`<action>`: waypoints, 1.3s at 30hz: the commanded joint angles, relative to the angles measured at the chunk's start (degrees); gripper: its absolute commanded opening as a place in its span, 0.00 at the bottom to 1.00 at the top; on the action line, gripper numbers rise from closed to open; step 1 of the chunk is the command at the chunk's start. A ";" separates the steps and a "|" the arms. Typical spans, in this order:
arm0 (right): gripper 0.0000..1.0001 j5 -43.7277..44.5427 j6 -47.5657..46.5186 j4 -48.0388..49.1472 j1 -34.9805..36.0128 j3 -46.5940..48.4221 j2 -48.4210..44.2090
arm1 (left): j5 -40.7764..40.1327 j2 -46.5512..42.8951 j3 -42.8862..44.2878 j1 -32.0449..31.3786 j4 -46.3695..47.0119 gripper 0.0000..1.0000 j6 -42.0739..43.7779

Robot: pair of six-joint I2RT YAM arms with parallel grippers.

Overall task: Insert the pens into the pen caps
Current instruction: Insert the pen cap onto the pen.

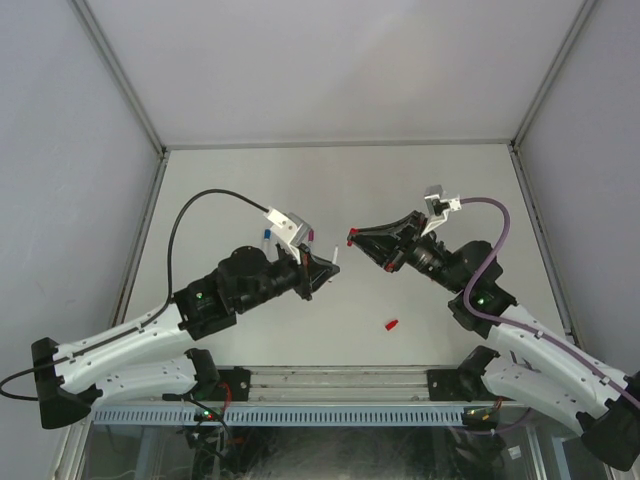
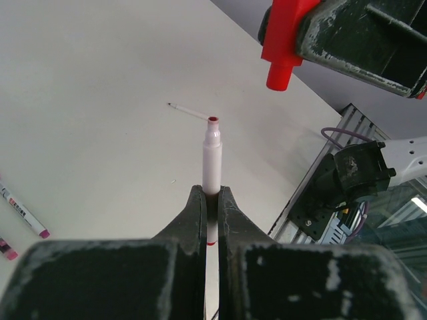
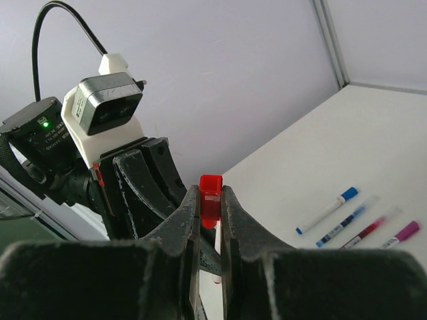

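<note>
Red cap (image 3: 211,185) in right pincer (image 3: 210,199), pen (image 2: 212,157) apart

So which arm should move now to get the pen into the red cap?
Probably left. The left gripper holds the pen with the tip sticking out free, and the red cap pinched in the right gripper sits just off the pen's line. The right can hold steady.

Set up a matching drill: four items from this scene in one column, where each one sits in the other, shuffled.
1. red-tipped pen
2. raised red cap
3. other red cap
4. blue-capped pen

A. alone on the table
B. in the right gripper
C. lying beside other pens
D. in the left gripper

Pairs: 1-D, 2-B, 3-A, 4-C.
</note>
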 commanded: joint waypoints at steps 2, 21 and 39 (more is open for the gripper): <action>0.00 0.94 2.81 5.68 1.79 0.58 1.25 | 1.94 -0.95 -0.60 -0.57 3.88 0.00 1.62; 0.00 1.66 3.84 6.48 2.18 0.58 2.70 | 3.05 -1.00 -0.95 -1.01 4.51 0.00 2.36; 0.00 0.65 3.80 2.96 2.27 0.59 2.32 | 2.56 -1.13 -1.15 -1.14 4.53 0.00 2.46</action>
